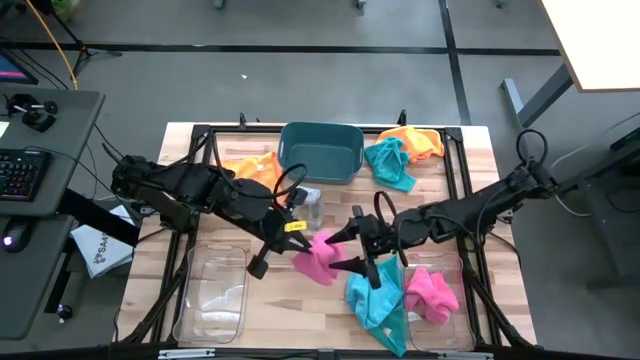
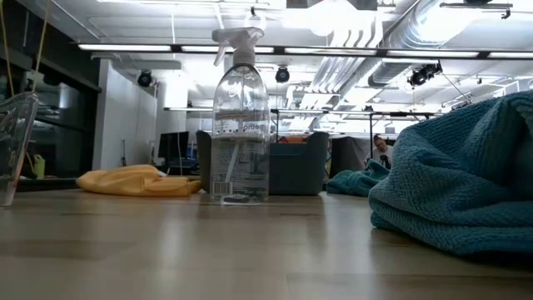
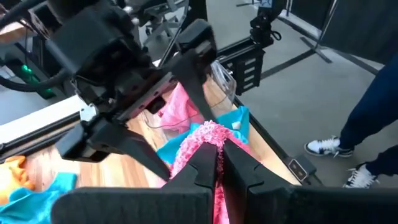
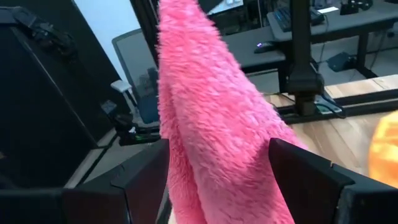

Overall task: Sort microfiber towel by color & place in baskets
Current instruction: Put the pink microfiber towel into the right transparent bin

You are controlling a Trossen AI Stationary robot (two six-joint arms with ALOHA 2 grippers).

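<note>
A pink towel (image 1: 318,256) hangs at mid-table between both grippers. My left gripper (image 1: 305,240), reaching in from the left, is shut on it. My right gripper (image 1: 346,250) comes from the right and is open, one finger on each side of the hanging pink towel (image 4: 211,124); whether they touch it cannot be told. The teal tub (image 1: 320,150) stands at the far edge. One clear bin (image 1: 212,290) sits near left. The other clear bin (image 1: 452,325), near right, holds a second pink towel (image 1: 432,292). My left gripper (image 3: 217,149) pinches the pink towel's bunched upper part (image 3: 208,134) between its two fingers, slanting down from the table's left. The cloth is gathered in several folds and hangs slack below the fingers. Whether its lower end (image 1: 325,275) rests on the table cannot be told.
A clear spray bottle (image 1: 310,205) stands just behind the grippers. A teal towel (image 1: 378,305) lies near, beside the right bin; another teal towel (image 1: 390,165) and an orange towel (image 1: 415,140) lie far right. A second orange towel (image 1: 255,168) lies left of the tub.
</note>
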